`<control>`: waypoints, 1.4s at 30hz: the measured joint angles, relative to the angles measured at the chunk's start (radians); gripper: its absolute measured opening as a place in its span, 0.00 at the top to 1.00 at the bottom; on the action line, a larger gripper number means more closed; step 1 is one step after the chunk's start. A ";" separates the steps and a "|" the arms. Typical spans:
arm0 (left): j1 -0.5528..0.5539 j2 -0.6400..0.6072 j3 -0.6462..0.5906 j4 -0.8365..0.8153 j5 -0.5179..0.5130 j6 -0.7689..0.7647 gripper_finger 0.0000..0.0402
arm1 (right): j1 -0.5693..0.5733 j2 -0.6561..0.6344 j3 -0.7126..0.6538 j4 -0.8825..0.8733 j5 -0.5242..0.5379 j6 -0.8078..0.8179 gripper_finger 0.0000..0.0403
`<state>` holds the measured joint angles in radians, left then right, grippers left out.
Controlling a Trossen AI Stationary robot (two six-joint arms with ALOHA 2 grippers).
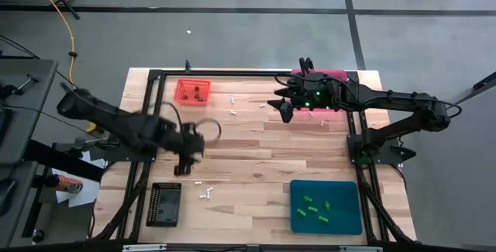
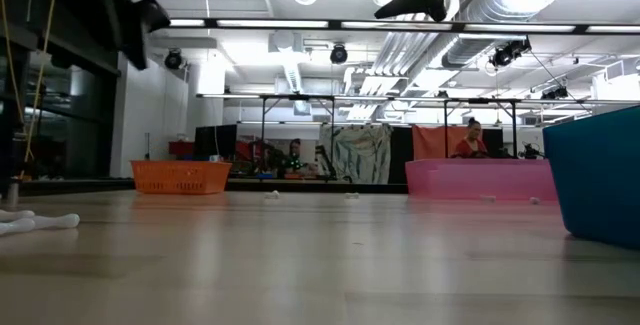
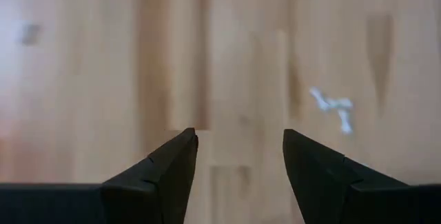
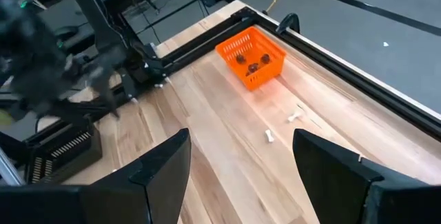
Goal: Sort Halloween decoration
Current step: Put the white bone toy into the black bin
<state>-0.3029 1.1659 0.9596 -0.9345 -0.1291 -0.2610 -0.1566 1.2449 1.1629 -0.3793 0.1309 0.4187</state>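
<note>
left arm (image 1: 132, 128) motion-blurred, white trinket (image 3: 334, 108) blurred, teal tray (image 2: 595, 170) cut off at edge

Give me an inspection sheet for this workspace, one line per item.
Surface: pale wood table, bare in the middle.
Job's things: dark trinkets in orange tray; green trinkets in teal tray; white trinkets loose on the table.
Clutter: black tray; pink tray.
Hands: left hand open, over the table; right hand open, beside the pink tray.
Cables: yellow cable on the floor.
Surroundings: person behind the table.
</note>
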 joint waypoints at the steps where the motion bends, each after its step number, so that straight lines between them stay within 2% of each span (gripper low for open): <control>1: -0.035 0.021 0.000 0.002 0.007 -0.010 0.50 | 0.000 0.000 0.000 0.000 0.000 0.000 0.38; 6: -0.164 0.123 -0.015 0.038 0.078 -0.079 0.50 | 0.000 0.000 0.000 -0.014 0.000 0.000 0.38; 11: -0.230 0.190 -0.084 0.193 0.133 -0.157 0.50 | 0.000 0.000 0.000 -0.057 0.000 0.000 0.38; 14: -0.239 0.218 -0.112 0.252 0.112 -0.200 0.50 | 0.000 0.000 0.000 -0.084 0.000 0.000 0.38; 19: -0.242 0.299 -0.129 0.224 0.091 -0.218 0.50 | 0.000 0.000 0.000 -0.097 0.001 0.000 0.38; 27: -0.242 0.419 -0.129 0.269 0.087 -0.225 0.50 | 0.000 0.000 0.000 -0.109 0.001 0.000 0.38; 38: -0.277 0.479 -0.124 0.278 0.013 -0.334 0.51 | 0.000 0.000 0.000 -0.114 0.002 -0.026 0.38; 42: -0.288 0.487 -0.124 0.279 -0.001 -0.339 0.56 | 0.000 0.000 0.000 -0.114 0.002 -0.027 0.38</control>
<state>-0.5907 1.6531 0.8360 -0.6551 -0.1299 -0.6004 -0.1566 1.2449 1.1633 -0.4934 0.1329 0.3922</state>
